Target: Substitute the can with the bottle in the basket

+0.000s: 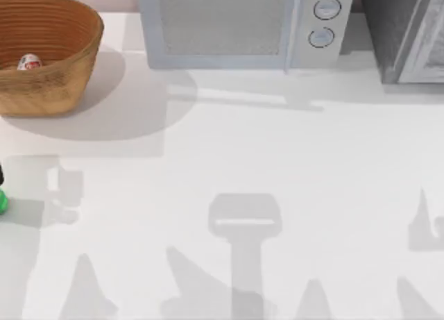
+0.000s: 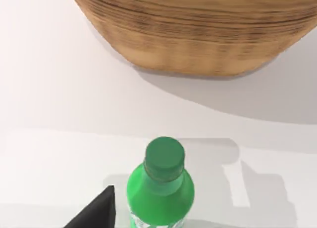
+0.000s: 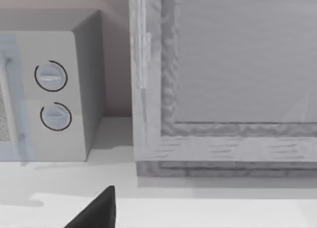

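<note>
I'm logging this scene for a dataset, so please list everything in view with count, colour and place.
basket: one, orange-brown wicker, back left of the table.
can: one, red and white, inside the basket.
bottle: one, green, standing at the table's left edge, in front of the basket.
microwave: one, pale grey with two round knobs, back centre.
cabinet: one, grey, back right beside the microwave.
table: one, white.
left gripper: one black finger seen beside the bottle.
right gripper: one black finger seen, facing the microwave and cabinet.
</note>
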Controlling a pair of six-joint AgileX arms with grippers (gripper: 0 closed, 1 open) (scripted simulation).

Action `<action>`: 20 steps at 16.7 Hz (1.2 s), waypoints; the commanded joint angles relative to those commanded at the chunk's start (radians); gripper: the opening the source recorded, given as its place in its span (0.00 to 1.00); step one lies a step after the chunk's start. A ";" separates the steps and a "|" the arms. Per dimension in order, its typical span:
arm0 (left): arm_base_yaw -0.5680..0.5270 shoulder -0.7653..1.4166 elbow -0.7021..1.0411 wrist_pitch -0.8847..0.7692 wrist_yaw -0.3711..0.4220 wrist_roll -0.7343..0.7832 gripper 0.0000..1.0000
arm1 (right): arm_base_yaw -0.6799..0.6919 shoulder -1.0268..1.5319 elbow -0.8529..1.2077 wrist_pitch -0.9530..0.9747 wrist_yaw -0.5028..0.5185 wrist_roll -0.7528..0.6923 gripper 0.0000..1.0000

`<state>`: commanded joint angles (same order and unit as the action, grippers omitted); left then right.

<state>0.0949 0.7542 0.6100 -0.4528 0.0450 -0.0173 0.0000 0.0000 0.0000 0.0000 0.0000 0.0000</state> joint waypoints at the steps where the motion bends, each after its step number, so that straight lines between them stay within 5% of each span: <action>1: 0.008 0.088 0.099 -0.043 0.009 0.002 1.00 | 0.000 0.000 0.000 0.000 0.000 0.000 1.00; 12: 0.064 1.101 1.301 -0.495 0.137 0.077 1.00 | 0.000 0.000 0.000 0.000 0.000 0.000 1.00; 20: 0.055 1.708 1.797 -0.813 0.216 0.140 1.00 | 0.000 0.000 0.000 0.000 0.000 0.000 1.00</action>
<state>0.1502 2.4618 2.4066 -1.2656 0.2608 0.1228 0.0000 0.0000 0.0000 0.0000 0.0000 0.0000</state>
